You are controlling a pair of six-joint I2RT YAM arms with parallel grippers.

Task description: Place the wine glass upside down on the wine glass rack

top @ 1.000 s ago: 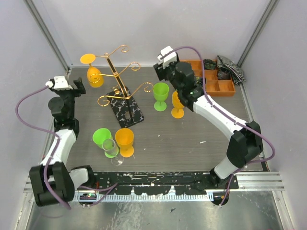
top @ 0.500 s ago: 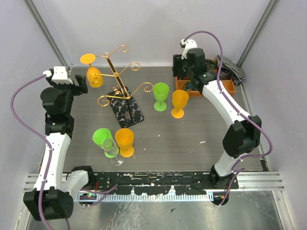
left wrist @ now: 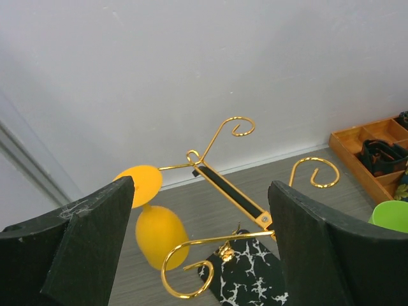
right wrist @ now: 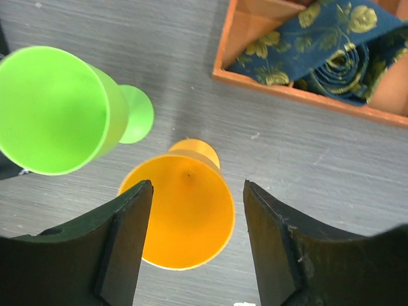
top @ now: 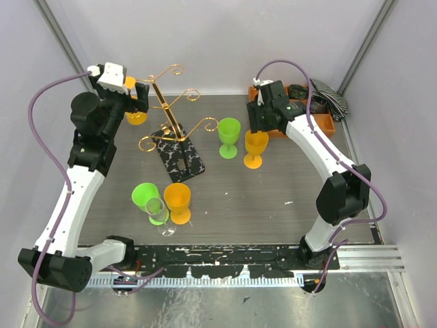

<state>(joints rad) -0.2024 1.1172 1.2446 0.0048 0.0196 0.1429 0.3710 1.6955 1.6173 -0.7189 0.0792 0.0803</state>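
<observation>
The gold wire rack (top: pixel 171 109) stands on its black marbled base (top: pixel 181 158) at the back left. An orange wine glass (left wrist: pixel 153 223) hangs upside down from one arm, partly hidden by my left arm in the top view. My left gripper (left wrist: pixel 201 255) is open and empty, raised beside the rack (left wrist: pixel 229 191). My right gripper (right wrist: pixel 194 236) is open above an upright orange wine glass (right wrist: pixel 185 217), fingers on either side of its rim, not touching. That glass (top: pixel 255 147) stands right of a green glass (top: pixel 229 135).
A green glass (top: pixel 145 197), an orange glass (top: pixel 178 200) and a clear glass (top: pixel 158 213) stand together at the front left. An orange compartment tray (top: pixel 311 116) with folded cloth sits at the back right. The green glass (right wrist: pixel 57 108) is close to my right gripper.
My left arm has risen and swung right toward the rack. My right gripper has come back down over the upright orange glass.
</observation>
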